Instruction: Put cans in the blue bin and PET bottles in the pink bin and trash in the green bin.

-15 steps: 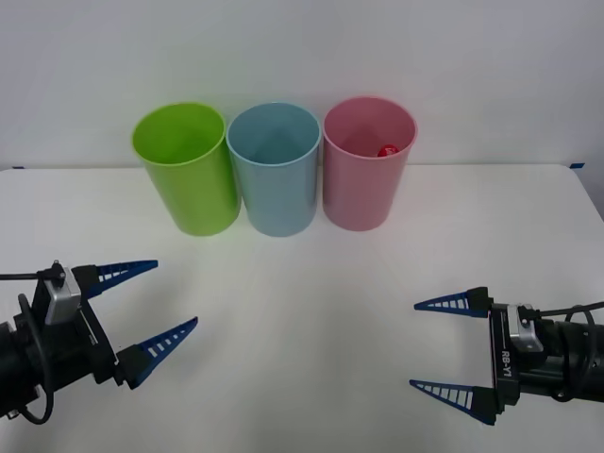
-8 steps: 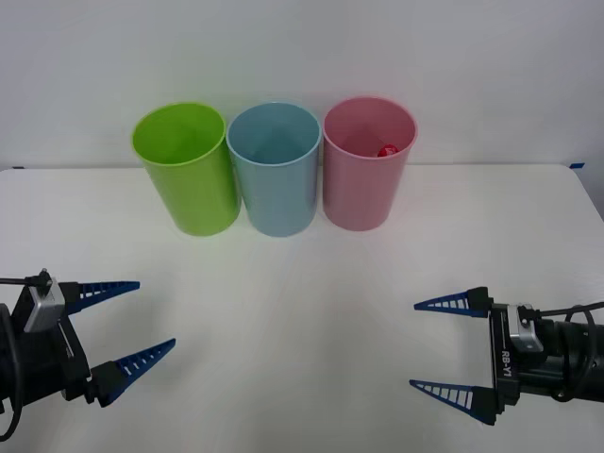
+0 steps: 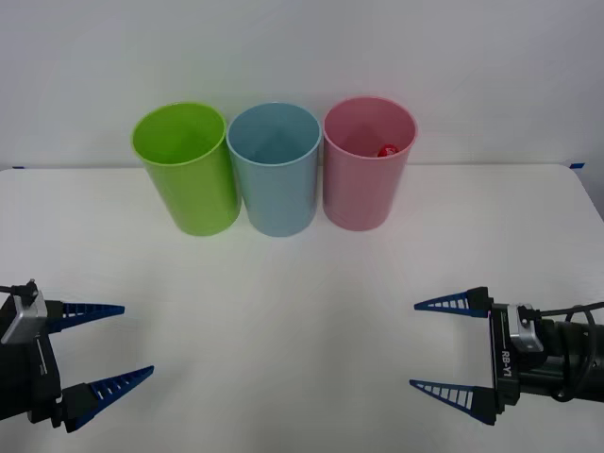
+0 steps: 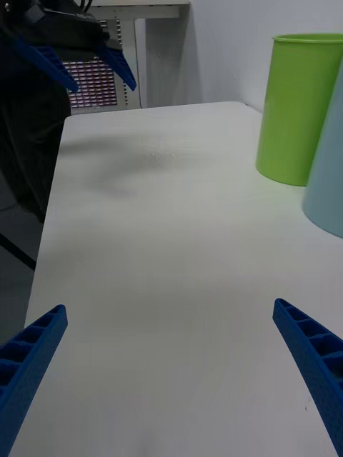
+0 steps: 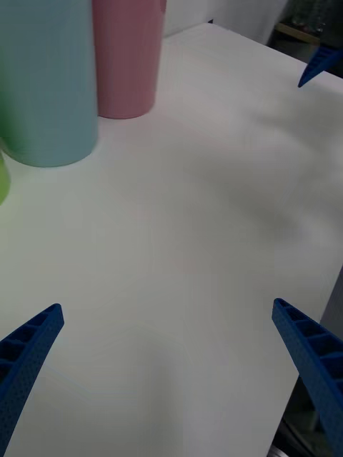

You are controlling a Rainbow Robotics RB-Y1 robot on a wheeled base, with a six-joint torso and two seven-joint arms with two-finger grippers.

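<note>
Inside the pink bin (image 3: 368,179), rightmost beside the blue bin (image 3: 275,175) and green bin (image 3: 186,173), just the bottle's red cap (image 3: 386,150) peeks out, while the left gripper (image 3: 106,344) and right gripper (image 3: 436,345) hover low, spread wide, empty.

We count three bins: one green bin (image 3: 186,168), one blue bin (image 3: 275,170), one pink bin (image 3: 367,165); one red-capped bottle (image 3: 387,150) inside the pink.

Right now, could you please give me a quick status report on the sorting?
Left tool open, low at table's left edge. Right tool open, idle. Red-capped bottle inside tall pink plastic bin. White table unobstructed.
</note>
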